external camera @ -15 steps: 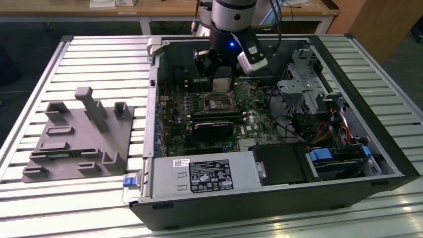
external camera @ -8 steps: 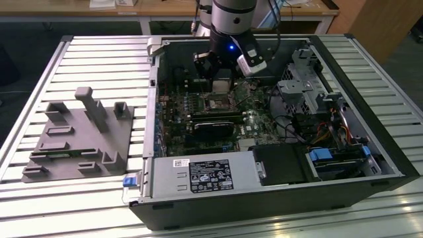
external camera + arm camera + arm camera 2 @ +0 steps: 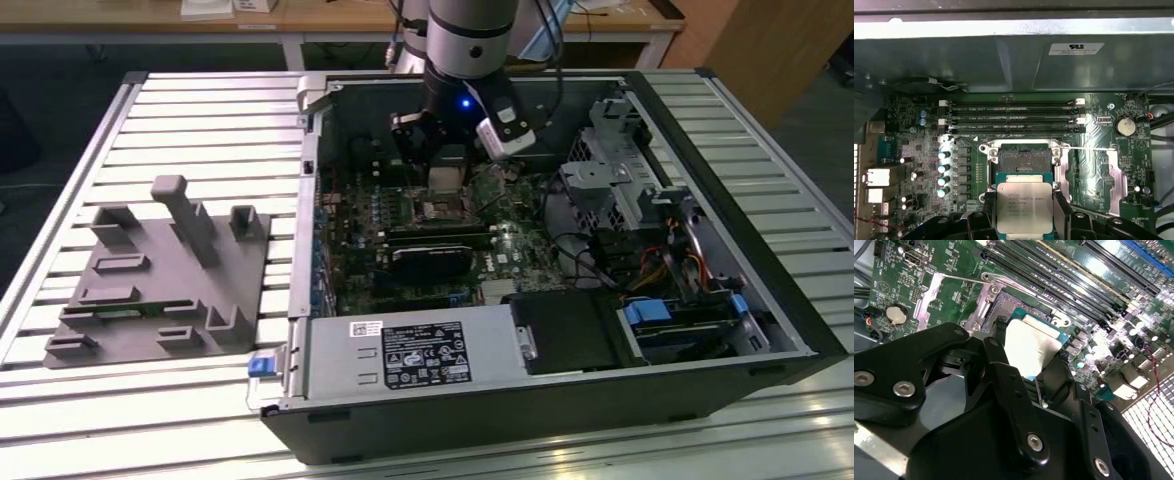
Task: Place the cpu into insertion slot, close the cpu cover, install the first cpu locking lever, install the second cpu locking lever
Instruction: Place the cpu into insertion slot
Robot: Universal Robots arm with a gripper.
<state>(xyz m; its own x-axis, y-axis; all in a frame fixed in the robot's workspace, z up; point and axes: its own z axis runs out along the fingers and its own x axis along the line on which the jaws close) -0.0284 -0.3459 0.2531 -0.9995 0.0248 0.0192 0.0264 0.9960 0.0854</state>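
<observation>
Gripper (image 3: 1024, 199) is pinching the cpu (image 3: 1024, 212) by two sides, flat side up. In the exterior view, the open slot (image 3: 438, 210) is sitting near it at 6 o'clock, apart.

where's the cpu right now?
In the first wrist view, the cpu is clamped in the gripper, just short of the empty insertion slot, whose cpu cover lies swung open beside it.

We see a ribbed metal tabletop (image 3: 214, 110); beyond its far edge, a wooden desk (image 3: 320, 18) over dark floor (image 3: 174, 55).
</observation>
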